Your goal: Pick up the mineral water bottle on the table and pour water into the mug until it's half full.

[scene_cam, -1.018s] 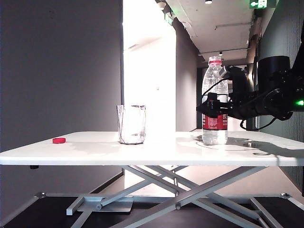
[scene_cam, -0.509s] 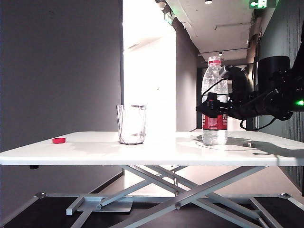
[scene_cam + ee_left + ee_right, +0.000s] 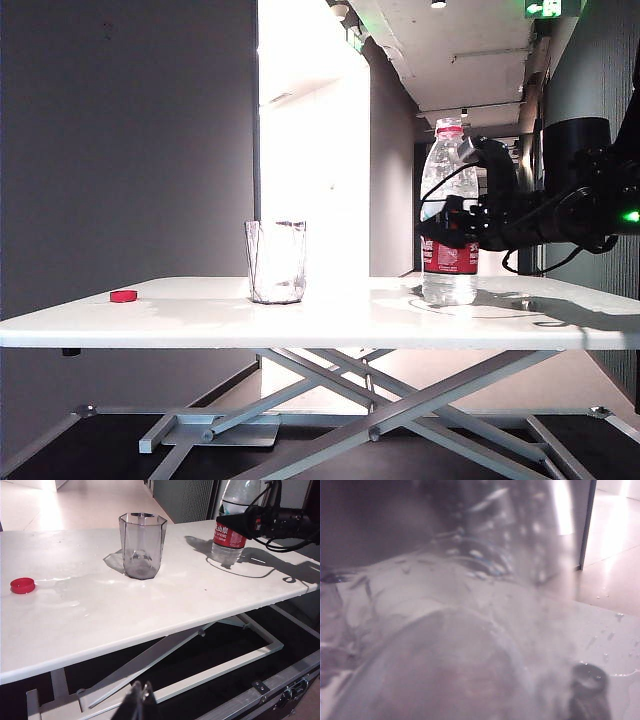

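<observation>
The mineral water bottle (image 3: 448,165), clear with a red-and-white label (image 3: 229,536), stands upright on the right of the white table (image 3: 300,325). My right gripper (image 3: 447,222) reaches in from the right and is shut on its middle, with a black finger across the label (image 3: 235,522). In the right wrist view the bottle (image 3: 445,670) fills the picture as a blur and hides all but one fingertip. The mug (image 3: 276,262), a clear faceted glass (image 3: 142,545), stands left of the bottle. My left gripper (image 3: 141,700) is shut, low in front of the table's near edge.
A small red cap (image 3: 124,296) lies near the table's left end (image 3: 22,585). Wet patches shine on the tabletop (image 3: 70,600) between the cap and the mug. Grey crossed legs (image 3: 380,400) stand below. A black case edge (image 3: 280,695) lies on the floor.
The right gripper's fingers have drawn in onto the bottle. The bottle has shifted slightly left and still stands upright. The mug and the cap have not moved.
</observation>
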`<state>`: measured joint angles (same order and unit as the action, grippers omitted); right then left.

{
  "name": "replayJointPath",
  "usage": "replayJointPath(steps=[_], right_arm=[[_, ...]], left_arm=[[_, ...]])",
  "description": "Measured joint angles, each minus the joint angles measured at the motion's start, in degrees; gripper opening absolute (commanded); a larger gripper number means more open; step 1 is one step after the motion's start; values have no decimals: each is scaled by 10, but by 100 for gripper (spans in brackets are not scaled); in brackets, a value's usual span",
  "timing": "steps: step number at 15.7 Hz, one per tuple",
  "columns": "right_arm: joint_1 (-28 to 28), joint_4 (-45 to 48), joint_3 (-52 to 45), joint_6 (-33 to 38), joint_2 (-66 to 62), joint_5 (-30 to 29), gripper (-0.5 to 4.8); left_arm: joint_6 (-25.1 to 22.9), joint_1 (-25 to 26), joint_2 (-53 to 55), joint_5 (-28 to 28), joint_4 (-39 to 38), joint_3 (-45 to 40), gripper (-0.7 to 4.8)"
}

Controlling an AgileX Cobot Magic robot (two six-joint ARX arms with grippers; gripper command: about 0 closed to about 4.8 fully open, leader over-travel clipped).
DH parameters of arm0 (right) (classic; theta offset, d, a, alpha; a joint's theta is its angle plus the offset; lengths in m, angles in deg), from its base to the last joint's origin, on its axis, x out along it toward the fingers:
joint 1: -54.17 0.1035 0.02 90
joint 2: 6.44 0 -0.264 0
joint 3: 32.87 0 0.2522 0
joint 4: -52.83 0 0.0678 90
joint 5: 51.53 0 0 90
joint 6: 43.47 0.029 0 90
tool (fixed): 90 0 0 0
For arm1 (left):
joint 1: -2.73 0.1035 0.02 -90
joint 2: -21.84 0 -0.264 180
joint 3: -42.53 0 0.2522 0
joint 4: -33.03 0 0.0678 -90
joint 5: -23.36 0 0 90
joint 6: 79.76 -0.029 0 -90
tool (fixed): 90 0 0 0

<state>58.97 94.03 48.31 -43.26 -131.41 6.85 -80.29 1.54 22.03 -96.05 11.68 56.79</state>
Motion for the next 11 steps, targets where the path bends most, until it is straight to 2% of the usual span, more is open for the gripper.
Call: replayJointPath(steps=[4,8,11], right_arm=[[0,0,0,0,0,-3,198],[0,-13,0,0,5,-30,198],[3,-66,0,-7,25,-31,198]], left_arm=[[-1,0,0,0,0,0,-5],[-1,0,0,0,0,0,-5],[-1,0,0,0,0,0,-5]])
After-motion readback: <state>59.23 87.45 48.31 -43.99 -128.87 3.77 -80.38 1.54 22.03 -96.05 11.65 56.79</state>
